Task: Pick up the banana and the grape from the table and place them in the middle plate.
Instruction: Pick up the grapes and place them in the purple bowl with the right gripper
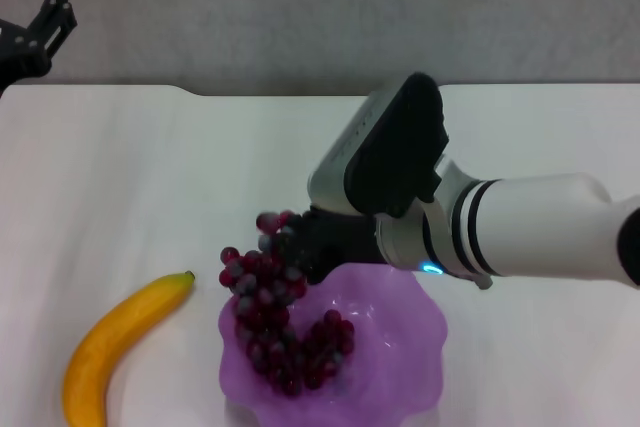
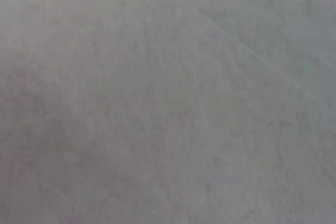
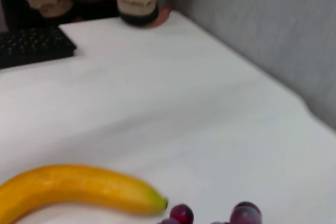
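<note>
Our right gripper (image 1: pixel 300 247) hangs over the far left rim of the translucent purple scalloped plate (image 1: pixel 400 347), its dark fingers buried in the top of the long bunch of dark red-purple grapes (image 1: pixel 280 332). We judge it closed on the bunch's upper end, since those grapes sit lifted at the fingers while the rest trails down into the dish. The lower part of the bunch lies inside the plate, and a few grapes hang in the air above the rim. Holding it by the top lets the loose cluster drape in under its own weight, so we reckon the grape placement is nearly done and only the lowering and release are left.

Our long curved yellow-orange banana (image 1: pixel 115 347) lies on the table, near the plate on its left and apart from it, dark tip pointing toward the grapes. It is not yet picked.

Our left gripper (image 1: pixel 55 12) is parked high at the far left edge, fingers spread, holding nothing.
</note>
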Tool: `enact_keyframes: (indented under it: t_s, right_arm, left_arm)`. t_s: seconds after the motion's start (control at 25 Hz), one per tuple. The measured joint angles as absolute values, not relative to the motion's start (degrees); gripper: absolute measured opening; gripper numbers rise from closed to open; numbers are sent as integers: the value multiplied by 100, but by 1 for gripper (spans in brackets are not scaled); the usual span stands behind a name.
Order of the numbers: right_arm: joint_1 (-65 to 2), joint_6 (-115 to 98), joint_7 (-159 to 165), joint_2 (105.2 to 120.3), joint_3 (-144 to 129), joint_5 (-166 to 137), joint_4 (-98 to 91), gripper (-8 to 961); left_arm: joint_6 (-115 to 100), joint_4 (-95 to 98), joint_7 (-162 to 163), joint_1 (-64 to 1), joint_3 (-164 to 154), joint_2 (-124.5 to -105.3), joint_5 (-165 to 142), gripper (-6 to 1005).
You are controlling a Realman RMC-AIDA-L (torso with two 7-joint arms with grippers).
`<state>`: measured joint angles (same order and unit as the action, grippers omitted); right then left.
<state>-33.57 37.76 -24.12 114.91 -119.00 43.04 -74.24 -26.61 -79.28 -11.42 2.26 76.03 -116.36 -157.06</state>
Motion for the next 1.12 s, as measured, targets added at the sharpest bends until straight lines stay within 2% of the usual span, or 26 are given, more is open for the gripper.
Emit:
enact_keyframes:
  t_s: [0.36,1.12]
  right_arm:
    - [-3463,3415,-3308,11507,-12059,5636,-6454,181]
    - [-3641,3255,-3497,11522,-12545,6044,-6039,157]
  left_arm:
    - [-2690,-7927,-1142,212,7581,-11636,-15650,880]
    - [-2716,-7927,-1156,184,7558,-11636,-15635,879]
